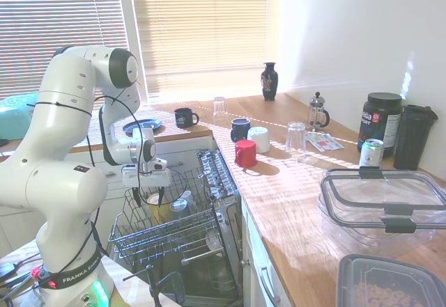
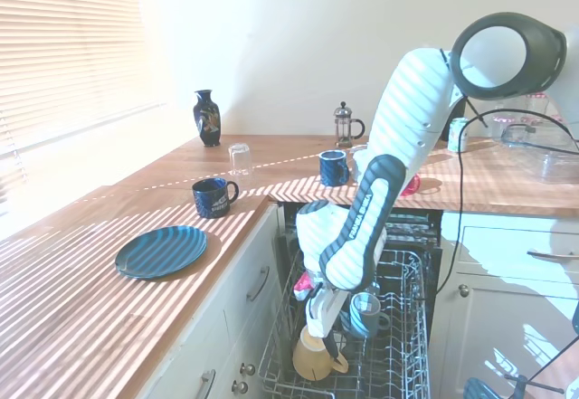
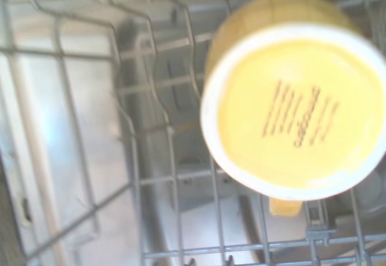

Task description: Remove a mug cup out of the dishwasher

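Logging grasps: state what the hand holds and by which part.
Nothing: the hand is right over the mug cup, fingers spread.
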Motion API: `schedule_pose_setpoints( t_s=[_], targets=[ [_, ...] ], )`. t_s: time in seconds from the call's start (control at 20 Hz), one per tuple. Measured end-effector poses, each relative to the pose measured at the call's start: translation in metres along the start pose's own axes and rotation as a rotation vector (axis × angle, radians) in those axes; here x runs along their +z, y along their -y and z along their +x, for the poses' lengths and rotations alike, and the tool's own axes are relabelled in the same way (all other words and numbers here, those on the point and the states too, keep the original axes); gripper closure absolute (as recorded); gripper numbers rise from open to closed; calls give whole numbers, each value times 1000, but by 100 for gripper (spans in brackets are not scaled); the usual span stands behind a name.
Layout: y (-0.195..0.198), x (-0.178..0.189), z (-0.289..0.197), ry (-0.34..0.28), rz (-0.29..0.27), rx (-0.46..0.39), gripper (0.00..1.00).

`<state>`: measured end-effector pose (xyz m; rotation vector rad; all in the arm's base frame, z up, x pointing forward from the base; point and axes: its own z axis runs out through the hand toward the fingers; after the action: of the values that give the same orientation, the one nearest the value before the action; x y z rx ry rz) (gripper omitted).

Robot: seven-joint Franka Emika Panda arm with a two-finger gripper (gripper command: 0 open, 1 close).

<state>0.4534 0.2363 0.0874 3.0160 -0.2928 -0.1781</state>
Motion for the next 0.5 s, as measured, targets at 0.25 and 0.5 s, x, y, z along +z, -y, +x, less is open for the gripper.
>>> schedule_pose_setpoints(
  t_s=[0.25, 0.5],
  targets=[
    [7, 32, 1, -5, -14, -61, 0],
    [25, 49, 4, -18, -27, -96, 0]
  ],
)
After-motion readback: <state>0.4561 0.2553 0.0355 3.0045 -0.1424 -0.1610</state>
